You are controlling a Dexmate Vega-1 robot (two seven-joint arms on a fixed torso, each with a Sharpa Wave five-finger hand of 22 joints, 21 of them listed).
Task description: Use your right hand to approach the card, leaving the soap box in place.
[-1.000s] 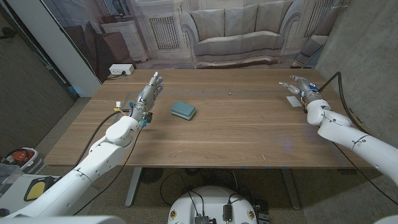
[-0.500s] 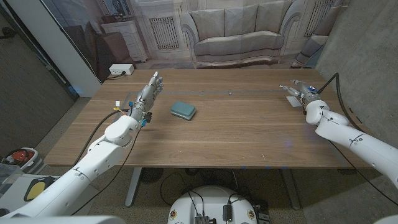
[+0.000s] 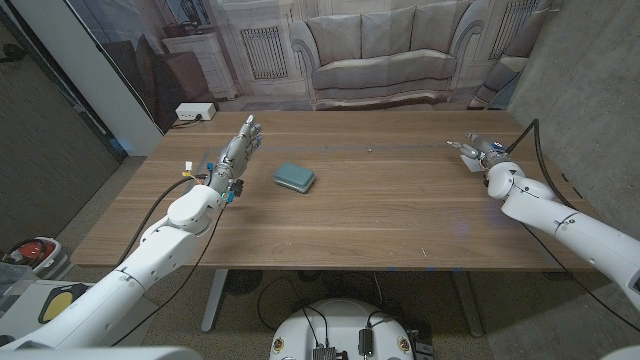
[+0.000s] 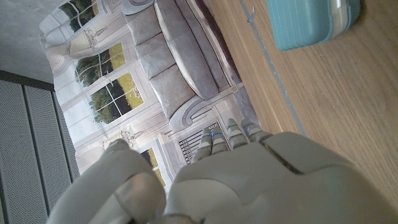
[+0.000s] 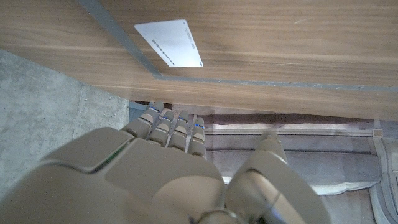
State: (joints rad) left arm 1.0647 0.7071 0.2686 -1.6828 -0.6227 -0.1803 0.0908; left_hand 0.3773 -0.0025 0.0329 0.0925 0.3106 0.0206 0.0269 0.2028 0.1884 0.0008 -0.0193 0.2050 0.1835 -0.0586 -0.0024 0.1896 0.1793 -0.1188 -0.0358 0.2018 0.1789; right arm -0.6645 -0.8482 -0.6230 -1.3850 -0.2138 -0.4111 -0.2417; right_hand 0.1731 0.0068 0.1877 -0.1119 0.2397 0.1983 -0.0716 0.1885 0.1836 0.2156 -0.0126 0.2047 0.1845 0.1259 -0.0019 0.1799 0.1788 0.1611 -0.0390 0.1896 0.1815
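Note:
The white card (image 5: 169,42) lies flat on the wooden table near its far right corner, beside a grey tape line. My right hand (image 3: 474,148) hovers right at the card, fingers stretched out and holding nothing; the right wrist view shows this hand (image 5: 174,168) with the card just beyond its fingertips. The teal soap box (image 3: 295,177) sits left of the table's middle and also shows in the left wrist view (image 4: 311,22). My left hand (image 3: 238,150) stands to the left of the soap box with fingers extended, apart from it and holding nothing.
A white power strip (image 3: 193,112) lies at the table's far left corner. A printed backdrop of a sofa (image 3: 380,50) hangs behind the table. The table's right edge (image 3: 545,165) runs close to my right hand.
My right hand has shifted a little to the left and now covers part of the card in the head view. The left hand and the soap box have stayed still.

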